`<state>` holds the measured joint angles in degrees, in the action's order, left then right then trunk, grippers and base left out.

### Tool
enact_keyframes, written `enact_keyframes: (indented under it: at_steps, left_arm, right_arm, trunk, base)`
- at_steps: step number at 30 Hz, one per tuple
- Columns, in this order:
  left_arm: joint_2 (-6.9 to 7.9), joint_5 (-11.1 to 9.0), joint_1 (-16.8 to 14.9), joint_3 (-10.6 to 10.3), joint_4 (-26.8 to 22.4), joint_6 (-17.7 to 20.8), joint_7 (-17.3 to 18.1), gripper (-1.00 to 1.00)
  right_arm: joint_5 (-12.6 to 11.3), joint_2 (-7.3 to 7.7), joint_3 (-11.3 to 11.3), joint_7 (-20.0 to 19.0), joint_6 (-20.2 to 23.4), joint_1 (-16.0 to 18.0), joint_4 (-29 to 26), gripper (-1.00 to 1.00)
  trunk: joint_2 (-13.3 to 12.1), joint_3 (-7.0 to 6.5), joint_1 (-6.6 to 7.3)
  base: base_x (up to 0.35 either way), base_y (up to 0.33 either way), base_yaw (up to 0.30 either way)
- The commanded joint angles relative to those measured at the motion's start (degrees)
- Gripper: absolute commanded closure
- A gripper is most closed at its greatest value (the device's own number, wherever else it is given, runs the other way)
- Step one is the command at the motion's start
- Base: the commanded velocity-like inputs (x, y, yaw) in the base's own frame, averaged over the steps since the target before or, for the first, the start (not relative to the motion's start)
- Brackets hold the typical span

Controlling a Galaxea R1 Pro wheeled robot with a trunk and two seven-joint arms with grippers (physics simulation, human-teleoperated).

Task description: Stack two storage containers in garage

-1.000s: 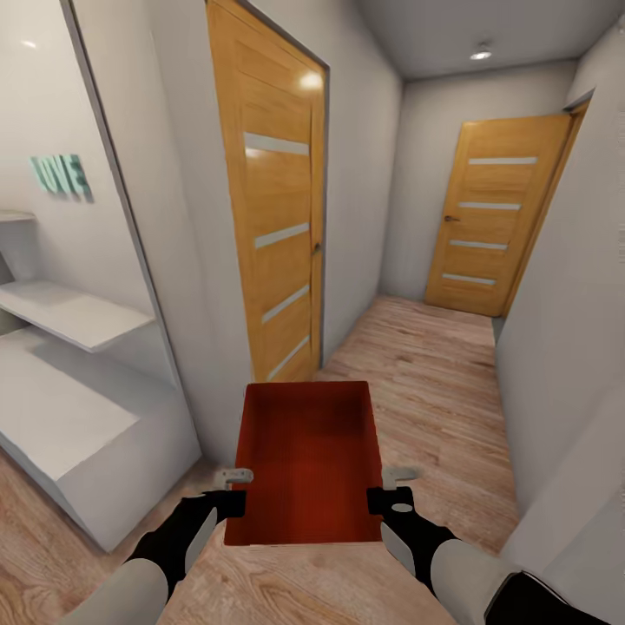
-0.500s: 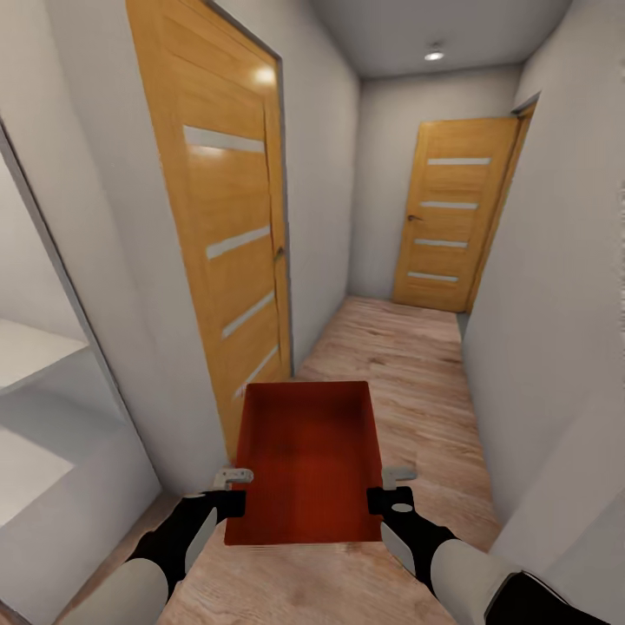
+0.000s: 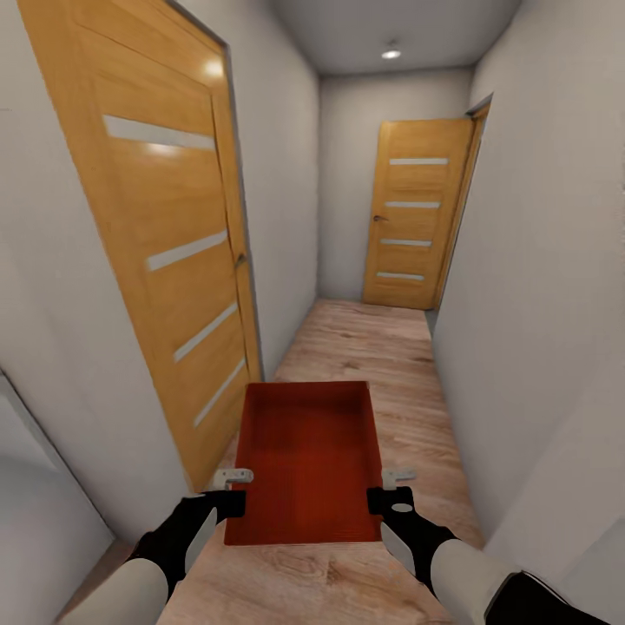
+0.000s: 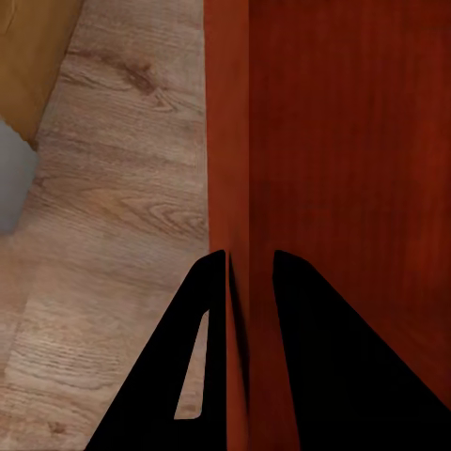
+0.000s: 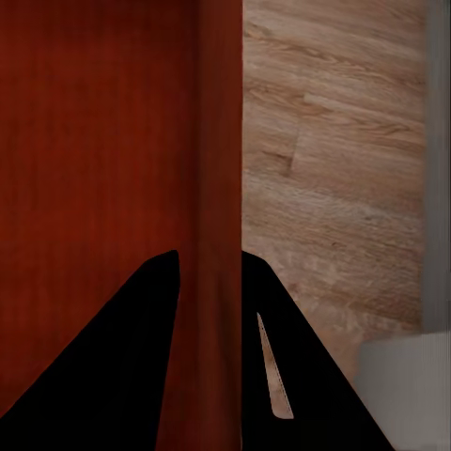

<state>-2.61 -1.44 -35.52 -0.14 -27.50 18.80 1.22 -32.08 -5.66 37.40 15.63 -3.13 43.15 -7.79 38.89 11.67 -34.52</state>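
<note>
The storage container (image 3: pixel 305 460) is carried level at 12 o'clock, each side wall clamped by the left gripper (image 3: pixel 233 488) and right gripper (image 3: pixel 388 488) jaws for balance.

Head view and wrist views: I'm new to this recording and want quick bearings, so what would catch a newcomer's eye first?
First the orange-red storage container, carried low in the middle of the head view, the left pincer clamped on one long wall and the right pincer on the other. Next, the narrow hallway: a tall light-wood door close by on the left wall and another door at the far end, over a wood-plank floor.
</note>
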Motion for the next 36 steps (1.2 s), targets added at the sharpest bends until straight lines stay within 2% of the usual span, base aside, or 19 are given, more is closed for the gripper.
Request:
enact_keyframes:
  at_steps: [1, 36]
  left_arm:
    - [0.07, -0.49, 0.01, 0.40, -0.01, 0.36, -0.16, 1.00]
    - [0.07, -0.49, 0.01, 0.40, -0.01, 0.45, -0.16, 1.00]
  right_arm:
    - [0.43, 0.56, -2.77, 1.96, -2.50, 0.09, -0.04, 1.00]
    - [0.35, 0.65, -2.77, 1.95, -2.50, 0.09, -0.04, 1.00]
  trunk:
    - [0.07, 0.08, -0.05]
    - [0.07, 0.08, -0.05]
  base:
    - [0.321, 0.000, -0.119]
    - [0.322, 0.000, -0.007]
